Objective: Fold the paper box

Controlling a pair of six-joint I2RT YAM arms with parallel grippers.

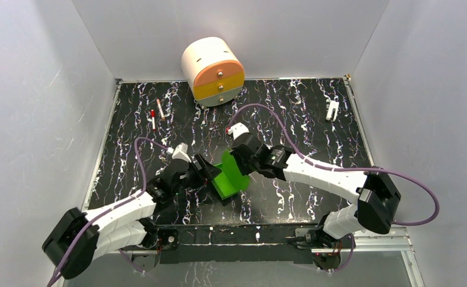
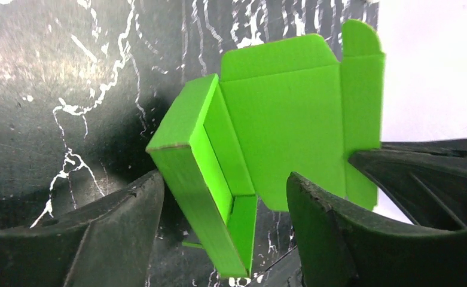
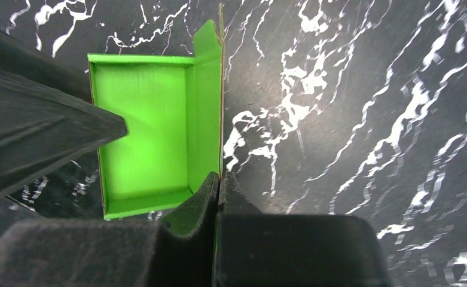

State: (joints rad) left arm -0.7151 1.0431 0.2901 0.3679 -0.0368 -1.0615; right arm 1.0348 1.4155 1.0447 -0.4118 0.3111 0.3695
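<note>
Card half formed: the bright green thin-card paper box (image 1: 231,179) stands between both claws, tray walls up, lid panel raised. The right claw (image 3: 219,179) is pinched tight on that panel's edge, with the tray just left of its fingertips. The left claw (image 2: 225,179) gapes wide, the tray's near wall between its fingers; I cannot tell whether either finger touches it. The left should steady the tray first. Then the lid can swing over along its crease, tuck flap leading.

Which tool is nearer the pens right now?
Left. The left tool, open at the box's left side, sits to the near right of the pens. The right tool, shut on a box wall, is further right.
</note>
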